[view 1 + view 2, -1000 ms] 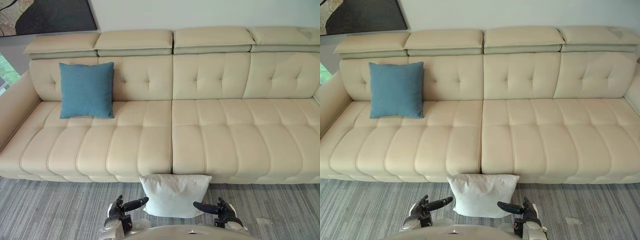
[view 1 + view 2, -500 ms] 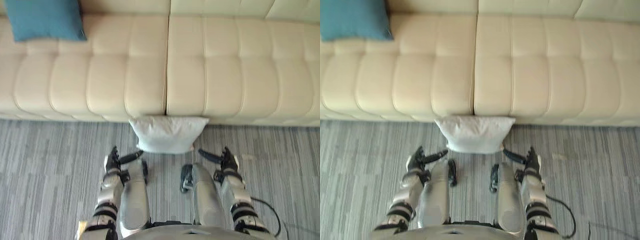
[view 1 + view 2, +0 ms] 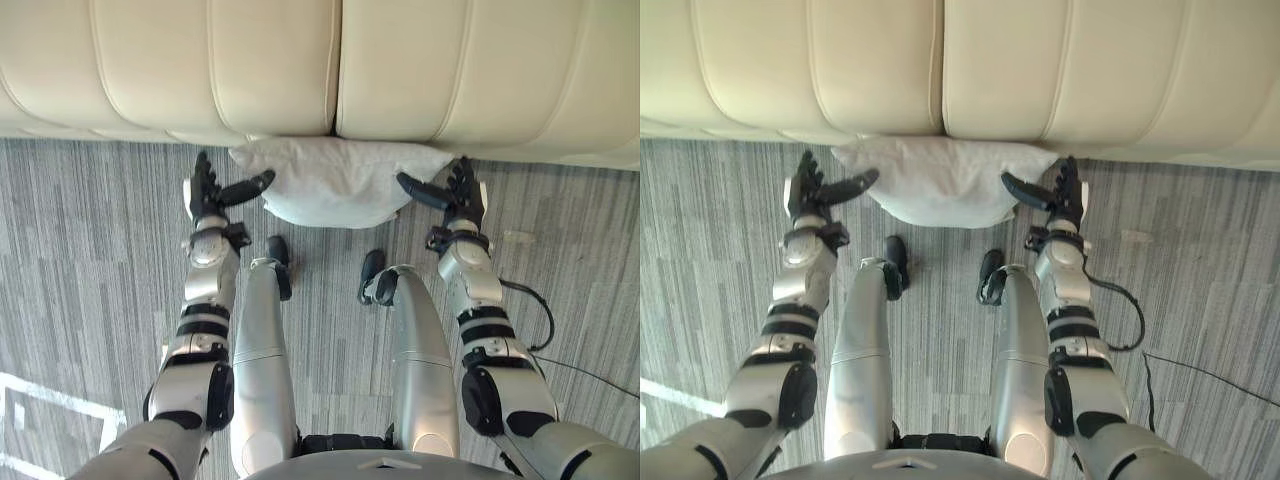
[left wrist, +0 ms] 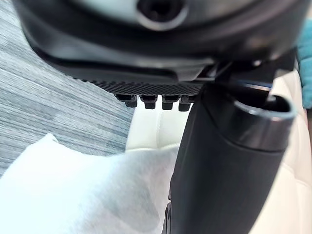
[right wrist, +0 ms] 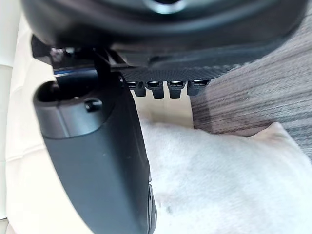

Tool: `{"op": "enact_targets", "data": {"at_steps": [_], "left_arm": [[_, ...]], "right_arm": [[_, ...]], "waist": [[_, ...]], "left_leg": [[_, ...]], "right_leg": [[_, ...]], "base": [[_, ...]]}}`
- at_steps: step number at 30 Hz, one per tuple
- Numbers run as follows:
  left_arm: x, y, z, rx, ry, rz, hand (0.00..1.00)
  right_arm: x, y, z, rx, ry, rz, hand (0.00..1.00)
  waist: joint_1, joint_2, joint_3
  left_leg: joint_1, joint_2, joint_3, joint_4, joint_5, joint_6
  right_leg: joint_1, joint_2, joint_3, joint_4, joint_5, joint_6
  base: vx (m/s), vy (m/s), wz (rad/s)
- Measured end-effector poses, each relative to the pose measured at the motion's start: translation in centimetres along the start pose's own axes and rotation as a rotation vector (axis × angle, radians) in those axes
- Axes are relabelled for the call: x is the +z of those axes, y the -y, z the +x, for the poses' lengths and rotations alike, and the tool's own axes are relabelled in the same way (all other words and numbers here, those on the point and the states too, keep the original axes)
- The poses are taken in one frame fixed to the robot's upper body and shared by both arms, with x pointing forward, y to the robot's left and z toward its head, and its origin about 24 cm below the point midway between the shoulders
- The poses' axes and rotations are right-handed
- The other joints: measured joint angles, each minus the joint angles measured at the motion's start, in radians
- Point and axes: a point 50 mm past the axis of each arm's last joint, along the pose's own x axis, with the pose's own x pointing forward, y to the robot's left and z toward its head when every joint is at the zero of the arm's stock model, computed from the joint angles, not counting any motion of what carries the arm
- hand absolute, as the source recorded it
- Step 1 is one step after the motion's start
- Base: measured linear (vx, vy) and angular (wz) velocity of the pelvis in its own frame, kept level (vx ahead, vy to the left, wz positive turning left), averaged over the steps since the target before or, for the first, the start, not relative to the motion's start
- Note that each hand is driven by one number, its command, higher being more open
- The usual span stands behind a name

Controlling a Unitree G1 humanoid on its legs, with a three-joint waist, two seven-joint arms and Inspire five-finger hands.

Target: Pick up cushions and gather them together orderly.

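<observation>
A home living room, going by the cream tufted sofa (image 3: 330, 70) on grey carpet (image 3: 80, 260).

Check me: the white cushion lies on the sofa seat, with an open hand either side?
Not on the seat: the left eye view shows the white cushion on the carpet against the sofa front. The open left hand and right hand do flank it.

Grey striped carpet floor (image 3: 90, 260) w/ a white fabric cushion (image 3: 340, 180) lying at ctr. Its far edge rests against the cream leather sofa (image 3: 400, 60), which stands on the floor's far side.
</observation>
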Motion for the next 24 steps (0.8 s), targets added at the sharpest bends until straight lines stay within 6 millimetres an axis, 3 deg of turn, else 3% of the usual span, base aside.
{"op": "enact_targets", "data": {"at_steps": [5,13,17,24], "left_arm": [[2.6,4.8,0.2,-0.078,0.078,-0.048,0.0],[3.2,5.7,0.0,-0.044,0.096,-0.102,0.0],[3.1,6.0,-0.2,-0.05,0.094,-0.097,0.0],[2.3,6.4,-1.8,-0.086,0.106,-0.11,0.0]], "right_arm": [[2.3,-2.9,0.3,0.014,0.068,0.09,0.0],[1.2,-3.7,0.2,0.011,0.014,0.151,0.0],[0.0,-3.1,-0.2,-0.004,-0.015,0.128,0.0],[-1.2,-2.8,-1.8,0.014,0.008,0.085,0.0]], "waist": [[-0.009,-0.001,0.001],[-0.018,-0.001,0.001],[-0.019,-0.001,0.001],[-0.028,-0.003,-0.002]], "left_leg": [[-0.066,-0.019,-0.02,-0.016,0.033,-0.011],[-0.093,-0.039,-0.045,-0.075,0.092,-0.034],[-0.087,-0.04,-0.05,-0.09,0.105,-0.04],[0.024,-0.026,-0.048,-0.149,0.123,-0.049]], "right_leg": [[-0.069,-0.013,-0.018,0.02,0.0,-0.001],[-0.104,-0.029,-0.049,0.017,0.011,-0.018],[-0.1,-0.028,-0.056,0.014,0.015,-0.025],[0.004,-0.008,-0.063,-0.04,0.031,-0.039]], "base": [[-0.02,0.017,0.15],[-0.03,0.007,0.15],[-0.02,0.004,0.03],[0.0,0.002,-0.05]]}}
